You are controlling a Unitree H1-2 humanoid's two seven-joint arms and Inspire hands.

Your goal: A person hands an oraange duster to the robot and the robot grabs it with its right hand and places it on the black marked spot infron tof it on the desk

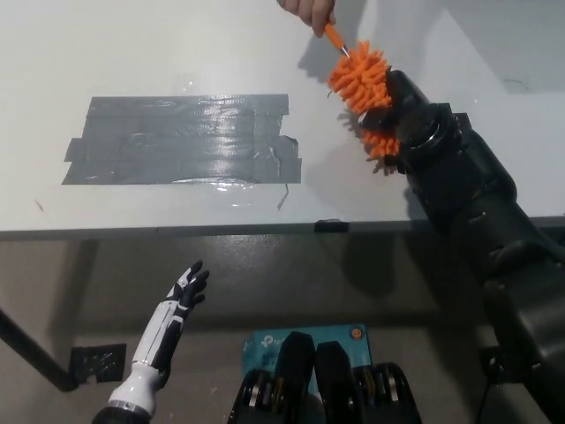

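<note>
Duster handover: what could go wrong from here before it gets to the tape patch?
1. The person's hand grips the handle while the right robot hand closes on the orange duster; pulling away now could yank it loose or tug the person.
2. The robot hand seems to hold only the soft fringe, so it may slip in transit.
3. The black tape patch lies beneath the right robot hand, a short carry across the desk. The left robot hand hangs idle below.
</note>
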